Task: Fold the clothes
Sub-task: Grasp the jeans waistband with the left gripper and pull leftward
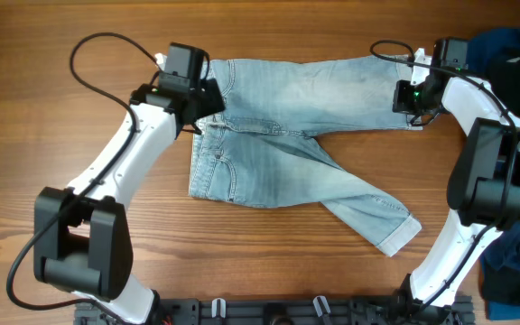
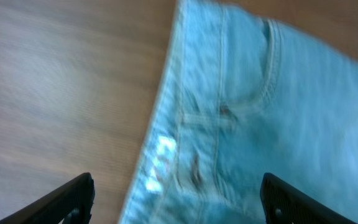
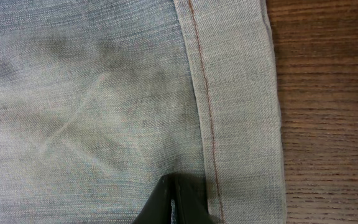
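Jeans (image 1: 287,135) lie spread on the table (image 1: 27,283), unfolded. Left gripper (image 2: 178,199) stands apart over the waistband; right gripper (image 3: 174,202) is pinched on the cuff (hem side). Next move, likely: a leg fold.

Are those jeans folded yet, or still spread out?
Still spread out: one leg splays diagonally and the other lies straight on the table.
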`<state>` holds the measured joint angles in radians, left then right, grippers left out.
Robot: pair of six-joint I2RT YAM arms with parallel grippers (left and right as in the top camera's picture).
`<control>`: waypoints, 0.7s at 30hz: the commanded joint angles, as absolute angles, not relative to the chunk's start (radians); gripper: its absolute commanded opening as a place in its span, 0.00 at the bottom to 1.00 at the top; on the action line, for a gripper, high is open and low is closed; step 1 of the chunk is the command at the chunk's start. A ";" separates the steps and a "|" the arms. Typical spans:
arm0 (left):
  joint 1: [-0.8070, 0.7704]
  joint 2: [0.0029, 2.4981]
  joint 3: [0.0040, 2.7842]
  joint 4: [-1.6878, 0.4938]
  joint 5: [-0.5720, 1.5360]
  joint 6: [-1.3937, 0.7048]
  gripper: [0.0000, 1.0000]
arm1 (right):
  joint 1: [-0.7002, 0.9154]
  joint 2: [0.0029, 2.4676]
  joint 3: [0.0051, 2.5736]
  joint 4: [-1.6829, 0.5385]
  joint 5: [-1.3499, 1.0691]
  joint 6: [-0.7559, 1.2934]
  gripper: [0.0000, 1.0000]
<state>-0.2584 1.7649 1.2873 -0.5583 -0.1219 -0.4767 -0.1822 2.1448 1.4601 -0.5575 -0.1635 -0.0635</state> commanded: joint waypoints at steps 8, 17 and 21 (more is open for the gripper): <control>-0.131 1.753 1.329 -0.550 -0.030 -0.456 0.84 | -0.175 2.066 1.560 -0.627 -0.353 -0.052 0.07; -0.107 1.752 1.329 -0.728 0.192 -0.424 0.86 | -0.177 1.758 1.570 -0.878 -0.405 -0.049 0.36; -0.089 1.752 1.329 -0.813 0.387 -0.373 0.86 | -0.177 1.671 1.570 -0.981 -0.372 -0.049 0.51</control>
<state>-0.1116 1.7653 1.3106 -0.7601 0.1654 -0.4377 -0.1814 1.7226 1.5631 -0.9287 -0.3702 -0.0498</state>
